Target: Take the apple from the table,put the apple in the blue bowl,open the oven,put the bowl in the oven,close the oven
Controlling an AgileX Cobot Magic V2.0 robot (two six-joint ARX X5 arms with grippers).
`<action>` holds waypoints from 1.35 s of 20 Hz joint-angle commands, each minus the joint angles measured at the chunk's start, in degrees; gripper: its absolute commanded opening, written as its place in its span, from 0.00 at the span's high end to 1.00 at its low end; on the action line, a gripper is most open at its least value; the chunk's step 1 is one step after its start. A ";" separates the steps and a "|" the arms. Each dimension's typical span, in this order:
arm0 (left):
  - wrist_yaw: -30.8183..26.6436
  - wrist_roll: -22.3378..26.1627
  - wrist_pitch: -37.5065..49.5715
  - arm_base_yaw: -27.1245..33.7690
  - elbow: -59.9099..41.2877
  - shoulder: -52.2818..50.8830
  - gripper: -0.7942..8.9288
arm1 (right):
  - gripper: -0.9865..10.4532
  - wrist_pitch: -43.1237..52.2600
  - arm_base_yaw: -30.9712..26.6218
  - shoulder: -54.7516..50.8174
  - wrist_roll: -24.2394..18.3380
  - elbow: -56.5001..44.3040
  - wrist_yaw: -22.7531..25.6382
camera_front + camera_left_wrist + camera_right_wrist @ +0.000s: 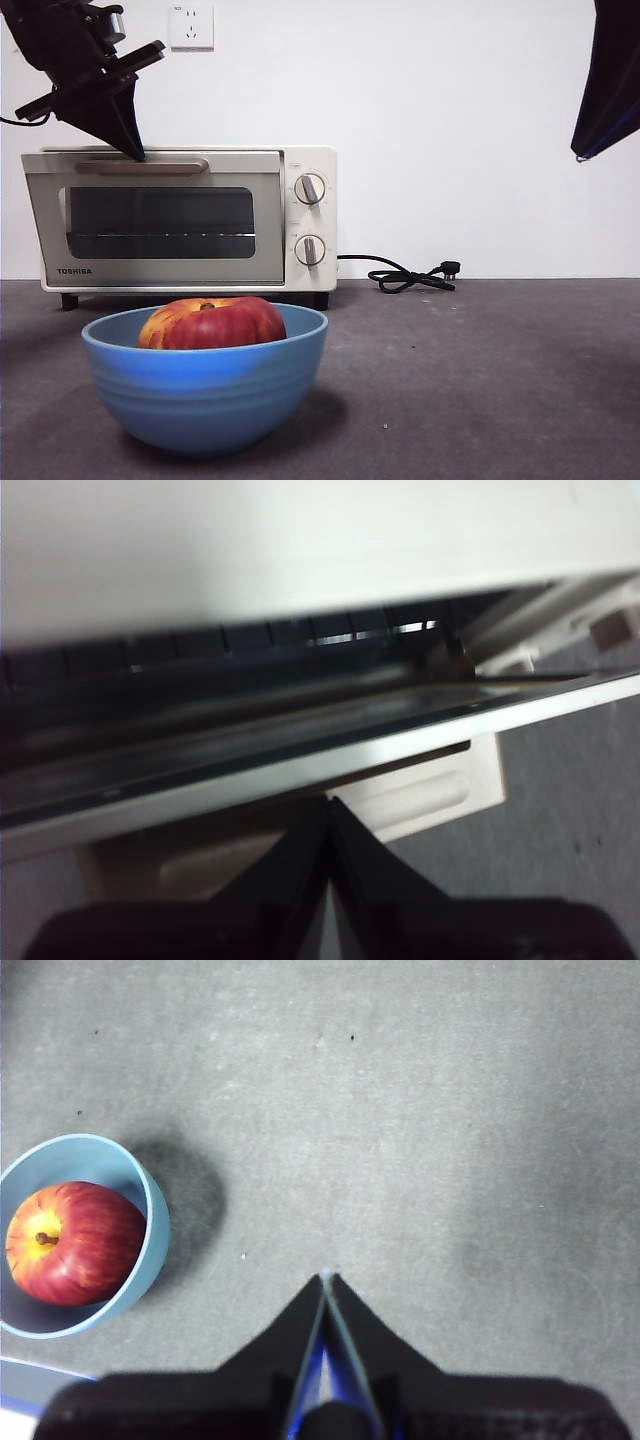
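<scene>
The apple lies in the blue bowl at the bench's front edge. Behind it, the oven stands at the back edge. The left claw, pressed together, touches the door's top by the beige handle; the door gapes slightly. The right claw, pressed together and empty, hangs high, well apart from the bowl. A power cord lies beside the oven.

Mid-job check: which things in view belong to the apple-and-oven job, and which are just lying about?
Belong to the job:
- apple, sitting in the blue bowl
- oven, with the left gripper shut, at its door handle
- table
- right gripper, shut, raised above bare table

Lying about:
- oven's power cord, unplugged on the table
- wall socket
</scene>
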 commanded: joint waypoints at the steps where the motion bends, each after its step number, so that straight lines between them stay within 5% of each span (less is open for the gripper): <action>1: -3.32 1.07 -2.01 -0.13 -2.78 3.78 0.92 | 0.92 0.15 0.07 -0.04 -0.17 -0.57 0.17; 8: -6.32 1.29 -1.25 -3.15 -4.79 0.66 0.92 | 0.92 0.15 0.07 -0.04 -0.79 -0.57 0.15; 27: -6.25 -4.33 14.34 -4.55 -31.45 -6.99 0.92 | 0.92 0.15 0.07 -0.04 -2.78 -0.57 -0.55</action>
